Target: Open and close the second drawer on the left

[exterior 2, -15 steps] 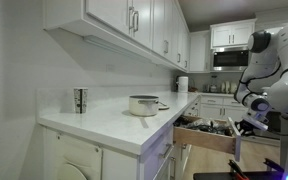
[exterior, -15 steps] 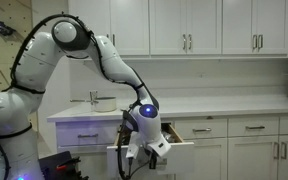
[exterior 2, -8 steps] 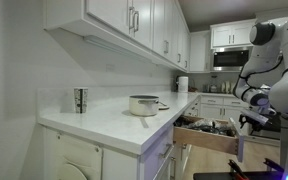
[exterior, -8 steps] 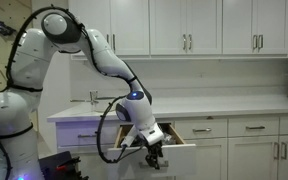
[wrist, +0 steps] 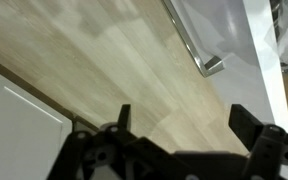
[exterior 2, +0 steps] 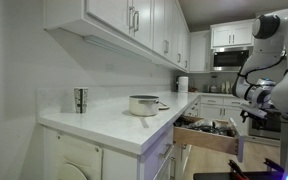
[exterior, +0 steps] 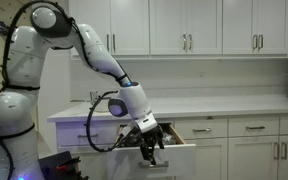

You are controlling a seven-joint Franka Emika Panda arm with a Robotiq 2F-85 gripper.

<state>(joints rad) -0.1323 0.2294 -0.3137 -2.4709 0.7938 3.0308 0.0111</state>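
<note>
The second drawer (exterior: 182, 143) stands pulled out from the row of white drawers under the counter. In an exterior view its inside (exterior 2: 206, 128) holds dark utensils. My gripper (exterior: 151, 153) hangs just in front of the drawer's middle, apart from it. In the wrist view my gripper (wrist: 184, 120) is open, with only wooden floor between the two dark fingers (wrist: 246, 122). The drawer's white front (wrist: 222, 25) and its silver bar handle (wrist: 193, 43) lie beyond the fingertips, untouched.
A white counter (exterior: 234, 102) runs above the drawers. A steel pot (exterior 2: 143, 104) and a black-and-white cup (exterior 2: 80, 99) stand on the counter. Shut drawers (exterior: 207, 128) and tall cabinet doors (exterior: 274, 152) continue to the right.
My gripper has opened and let go of the drawer's handle. The arm has moved up, away from the drawer front. The drawer stays pulled out.
</note>
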